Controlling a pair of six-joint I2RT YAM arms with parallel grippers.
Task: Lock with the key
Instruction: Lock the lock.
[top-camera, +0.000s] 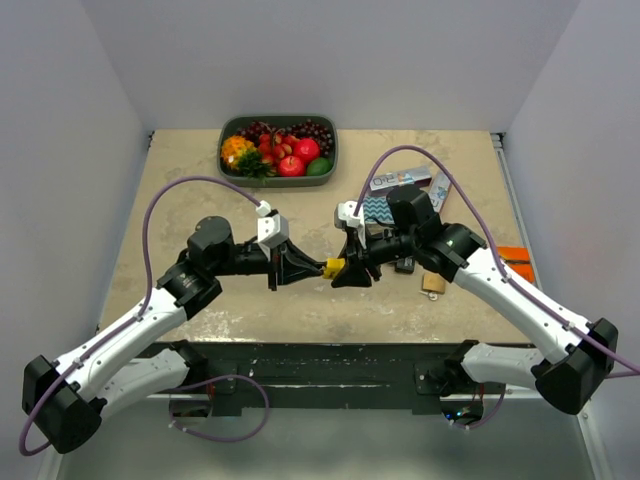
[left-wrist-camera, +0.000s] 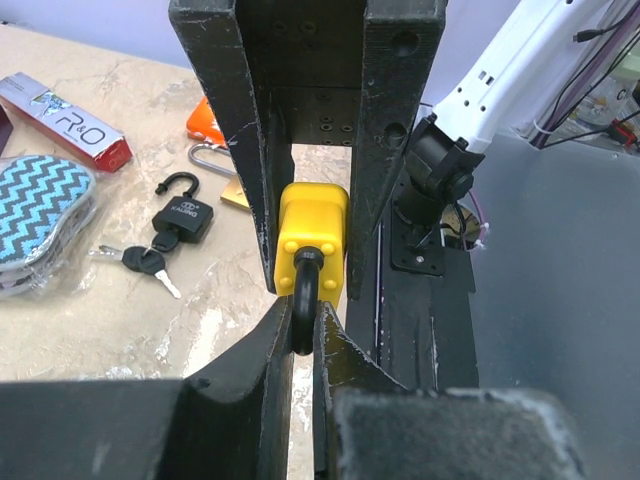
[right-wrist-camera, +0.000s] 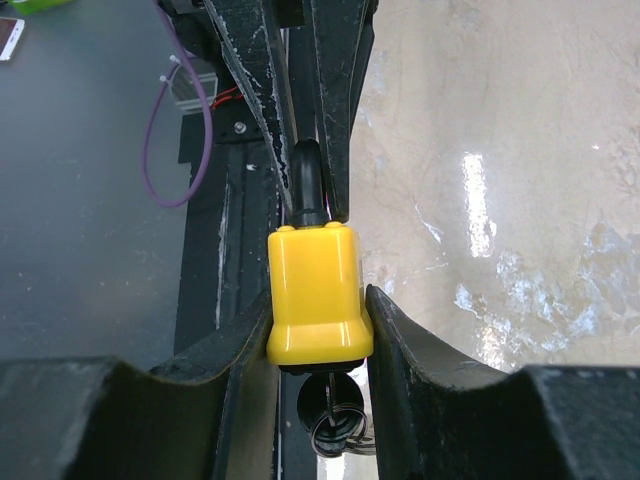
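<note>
A yellow padlock (top-camera: 333, 267) hangs in the air between my two grippers over the table's front middle. My left gripper (left-wrist-camera: 303, 322) is shut on its black shackle (left-wrist-camera: 303, 300), and the yellow body (left-wrist-camera: 312, 240) sits just beyond the fingertips. My right gripper (right-wrist-camera: 318, 325) is shut on the yellow body (right-wrist-camera: 318, 295) from both sides. A key with a black head and a wire ring (right-wrist-camera: 332, 412) sticks out of the lock's underside, between my right fingers. In the top view the left gripper (top-camera: 320, 268) and right gripper (top-camera: 347, 267) face each other tip to tip.
A green tray (top-camera: 333, 150) of fruit stands at the back. On the table's right side lie a black padlock (left-wrist-camera: 183, 218) with keys, a brass padlock (top-camera: 433, 283), a zigzag pouch (left-wrist-camera: 40, 215), a flat box (left-wrist-camera: 65, 120) and an orange item (top-camera: 515, 258).
</note>
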